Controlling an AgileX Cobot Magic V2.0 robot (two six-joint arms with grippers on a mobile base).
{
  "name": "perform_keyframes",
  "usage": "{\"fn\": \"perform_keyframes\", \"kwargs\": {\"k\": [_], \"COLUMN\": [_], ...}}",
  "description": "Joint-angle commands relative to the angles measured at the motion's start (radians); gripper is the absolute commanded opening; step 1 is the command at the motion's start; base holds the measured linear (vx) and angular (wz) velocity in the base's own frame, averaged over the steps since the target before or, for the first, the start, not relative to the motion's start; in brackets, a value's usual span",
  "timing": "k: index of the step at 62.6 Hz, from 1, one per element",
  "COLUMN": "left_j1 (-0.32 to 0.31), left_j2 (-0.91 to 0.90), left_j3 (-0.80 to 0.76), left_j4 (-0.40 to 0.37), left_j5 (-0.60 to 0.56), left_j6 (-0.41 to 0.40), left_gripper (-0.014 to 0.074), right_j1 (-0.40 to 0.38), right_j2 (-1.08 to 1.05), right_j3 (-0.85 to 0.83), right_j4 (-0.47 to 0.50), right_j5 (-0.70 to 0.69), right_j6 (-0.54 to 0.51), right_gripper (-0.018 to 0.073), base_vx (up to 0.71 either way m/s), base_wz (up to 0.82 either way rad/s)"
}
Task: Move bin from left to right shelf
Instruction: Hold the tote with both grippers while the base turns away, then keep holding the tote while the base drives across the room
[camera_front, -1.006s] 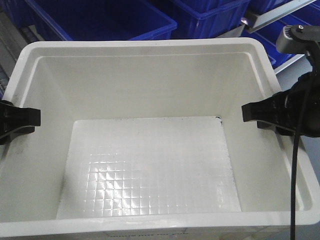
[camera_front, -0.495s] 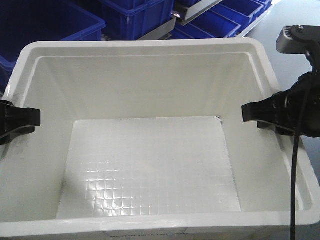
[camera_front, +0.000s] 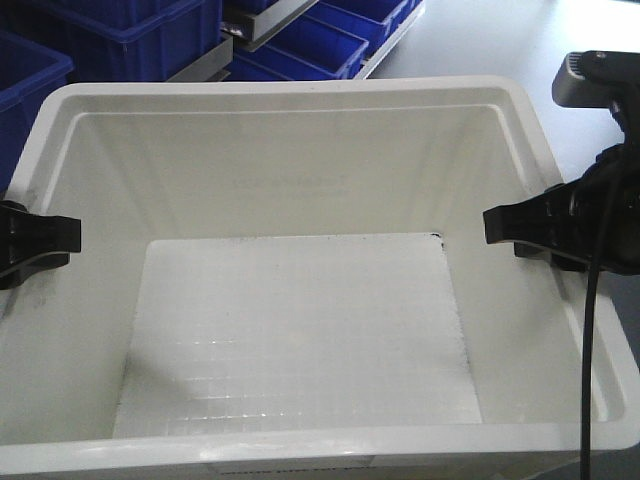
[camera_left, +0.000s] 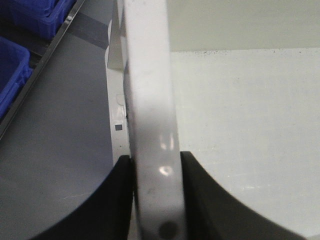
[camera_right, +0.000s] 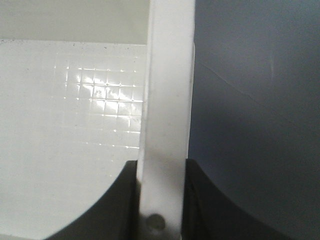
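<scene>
One white bin (camera_front: 290, 180) hangs between the arms, long axis running side to side. The left gripper (camera_left: 156, 197) is clenched on its left rim, the right gripper (camera_right: 161, 200) on its right rim. Blue totes (camera_front: 110, 40) stand beyond its far-left corner. The right shelf is out of view.

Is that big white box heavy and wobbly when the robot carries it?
Probably light for its size: the bin is empty, only its gridded floor shows. It seems stiff: the thick rim looks straight where the left gripper and right gripper pinch it. The shiny plastic could slip a little.
</scene>
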Motion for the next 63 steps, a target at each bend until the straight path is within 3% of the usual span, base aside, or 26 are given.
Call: {"fn": "perform_keyframes", "kwargs": {"k": [1,63], "left_j1": [0.003,0.003], "left_j2": [-0.03,-0.03], "left_j3": [-0.033,-0.033], "left_j4": [0.057,0.057], "left_j5": [-0.072,-0.072], "left_j6": [0.032,0.032], "left_gripper": [0.0031,0.0031], "right_j1": [-0.014,-0.014], "right_j2": [-0.035,-0.035], "right_j3": [-0.039,-0.039], "right_j4": [-0.13,-0.13], "right_j5": [-0.072,-0.072], "right_j6": [-0.007,-0.007], "right_gripper": [0.0074,0.0074], "base_vx": [0.05,0.09], "base_wz": [-0.44,-0.42]}}
